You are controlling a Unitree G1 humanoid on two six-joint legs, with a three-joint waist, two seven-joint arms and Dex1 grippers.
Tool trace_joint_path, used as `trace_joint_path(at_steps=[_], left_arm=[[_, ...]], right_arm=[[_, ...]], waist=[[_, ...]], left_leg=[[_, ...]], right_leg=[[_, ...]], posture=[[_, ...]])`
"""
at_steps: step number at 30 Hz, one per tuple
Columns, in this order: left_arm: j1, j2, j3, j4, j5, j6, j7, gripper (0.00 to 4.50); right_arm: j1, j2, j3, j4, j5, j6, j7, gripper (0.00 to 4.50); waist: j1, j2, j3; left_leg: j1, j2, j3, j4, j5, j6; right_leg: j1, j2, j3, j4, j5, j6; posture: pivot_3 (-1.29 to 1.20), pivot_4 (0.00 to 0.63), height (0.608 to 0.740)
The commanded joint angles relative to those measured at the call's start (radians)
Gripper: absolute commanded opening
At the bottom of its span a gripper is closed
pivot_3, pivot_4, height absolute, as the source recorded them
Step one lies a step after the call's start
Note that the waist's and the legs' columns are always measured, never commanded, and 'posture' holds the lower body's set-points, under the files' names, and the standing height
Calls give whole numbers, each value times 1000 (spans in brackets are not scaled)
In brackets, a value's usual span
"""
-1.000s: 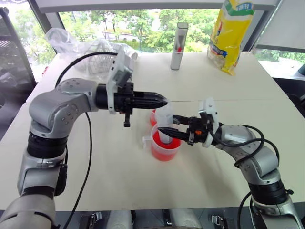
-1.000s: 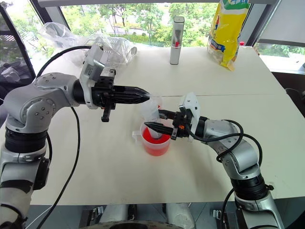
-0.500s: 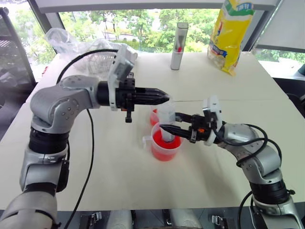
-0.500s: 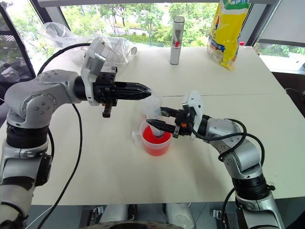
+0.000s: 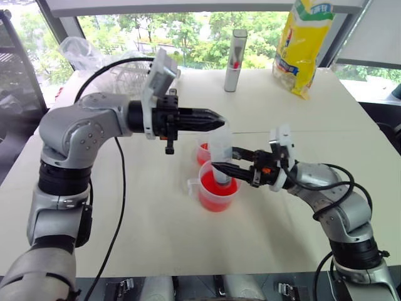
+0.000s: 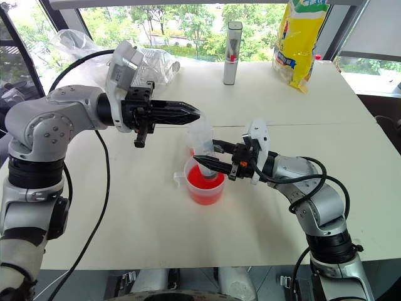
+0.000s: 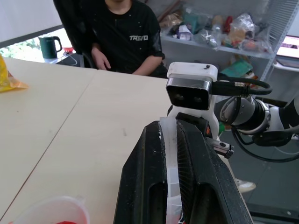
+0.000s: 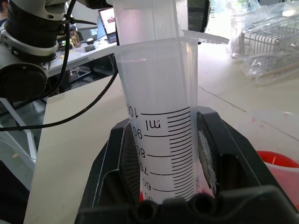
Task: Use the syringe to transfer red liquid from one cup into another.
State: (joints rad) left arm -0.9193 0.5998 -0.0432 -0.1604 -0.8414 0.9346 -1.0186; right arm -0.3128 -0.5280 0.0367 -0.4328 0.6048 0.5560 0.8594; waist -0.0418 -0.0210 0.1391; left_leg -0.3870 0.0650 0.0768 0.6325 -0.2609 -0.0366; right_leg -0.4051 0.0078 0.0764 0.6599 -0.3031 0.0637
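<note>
right gripper [image 5: 223, 165]: jaws clamped on syringe [image 5: 219, 153] barrel, tip in big cup [image 5: 217, 192];
left gripper [image 5: 220, 119]: jaws pinching plunger, raised slightly since a second ago;
meaning: drawing red liquid [image 5: 216, 196] probably underway

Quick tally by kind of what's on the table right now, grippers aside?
Clear cups with red liquid: 2, larger cup, smaller cup
Syringe: 1
Silver cylinder: 1
Yellow bag: 1
Clear plastic bag over a wire rack: 1
Total: 6
</note>
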Motion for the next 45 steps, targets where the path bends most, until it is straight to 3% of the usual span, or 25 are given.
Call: trace_joint_path(at_steps=[1,34,38,43,44,45], left_arm=[[-74,2,97,10,-10,-43,32,74],[-54,7,110,-3,-18,-36,30,74],[-40,14,97,-12,-11,-30,26,1580],[-5,24,95,-30,1,-31,29,4121],[3,28,99,-30,6,-33,30,4434],[8,33,103,-29,10,-36,32,4434]], right_arm=[[28,-11,70,-56,18,24,39,1326],[4,-9,70,-64,19,39,43,1326],[-11,-16,61,-64,25,39,46,1326],[-41,-21,38,-80,43,47,38,1326],[-48,-23,30,-86,50,50,34,1326],[-53,-24,25,-92,55,53,30,1326]], waist=[[0,0,0],[0,0,0],[-2,0,0],[0,0,0],[0,0,0],[-1,0,0]], left_leg=[[0,0,0,0,0,0],[0,0,0,0,0,0],[0,0,0,0,0,0],[1,0,0,0,0,0],[1,0,0,0,0,0],[1,0,0,0,0,0]], right_leg=[[0,0,0,0,0,0],[0,0,0,0,0,0],[0,0,0,0,0,0],[1,0,0,1,0,0],[1,0,0,1,0,0],[1,0,0,1,0,0]], posture=[[0,150,740],[0,150,740],[0,150,740],[0,150,740],[0,150,740],[0,150,740]])
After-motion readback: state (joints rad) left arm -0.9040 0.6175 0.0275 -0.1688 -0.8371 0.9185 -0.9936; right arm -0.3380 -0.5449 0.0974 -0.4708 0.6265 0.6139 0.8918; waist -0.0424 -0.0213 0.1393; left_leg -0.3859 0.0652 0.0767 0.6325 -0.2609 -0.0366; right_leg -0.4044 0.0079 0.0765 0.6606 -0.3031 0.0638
